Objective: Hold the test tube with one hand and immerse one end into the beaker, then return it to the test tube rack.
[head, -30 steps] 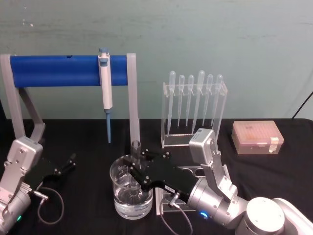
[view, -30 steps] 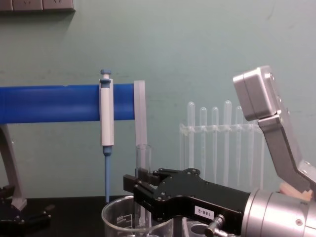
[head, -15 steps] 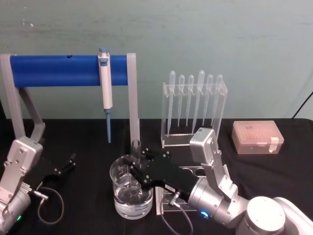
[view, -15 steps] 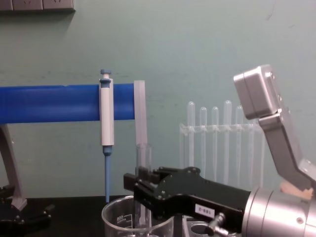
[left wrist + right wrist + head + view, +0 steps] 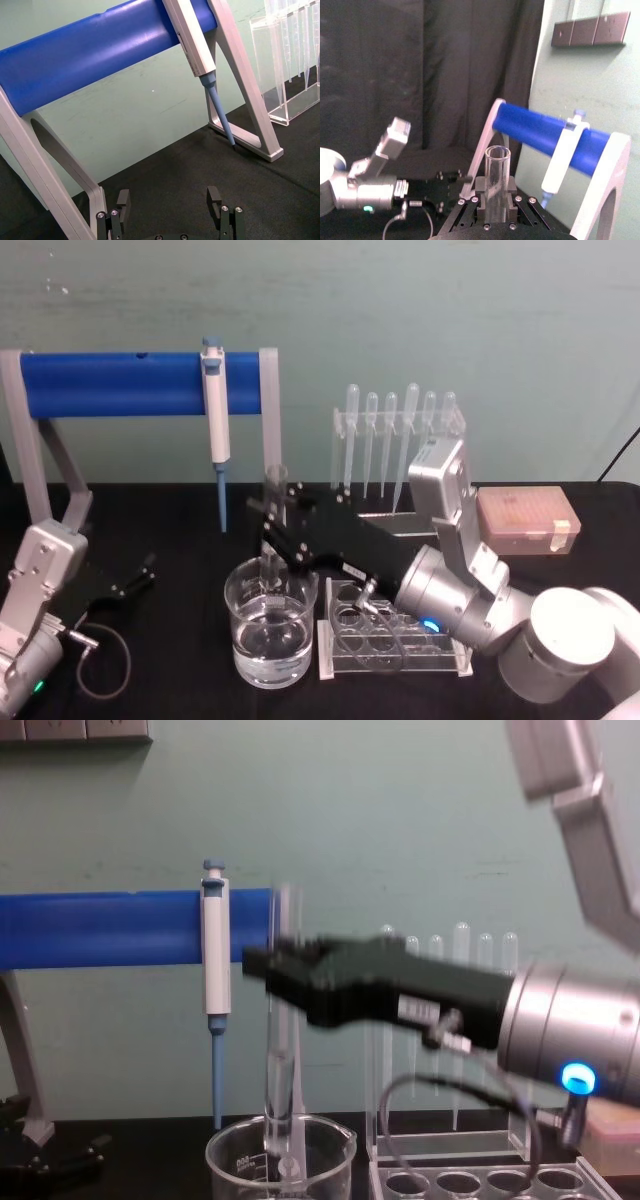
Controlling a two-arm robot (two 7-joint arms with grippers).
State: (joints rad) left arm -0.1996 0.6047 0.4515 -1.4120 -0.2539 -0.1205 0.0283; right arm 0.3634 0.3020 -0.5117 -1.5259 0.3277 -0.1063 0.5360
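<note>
The test tube stands upright above the beaker, which is partly filled with clear liquid. My right gripper is shut on the tube's upper half, reaching in from the right. From the chest, the test tube still has its round lower end below the rim of the beaker. The right wrist view looks down the open rim of the test tube, clamped between the black fingers. My left gripper rests open and empty on the table at the left, also seen as the left gripper.
A blue-barred stand carries a hanging pipettor behind the beaker. A clear rack of pipettes stands at the back, a holed tube rack lies right of the beaker, and a tip box sits far right.
My right gripper has risen with the test tube, drawing it up out of the liquid. The holed rack under the arm has come into view. The left arm has stayed still.
</note>
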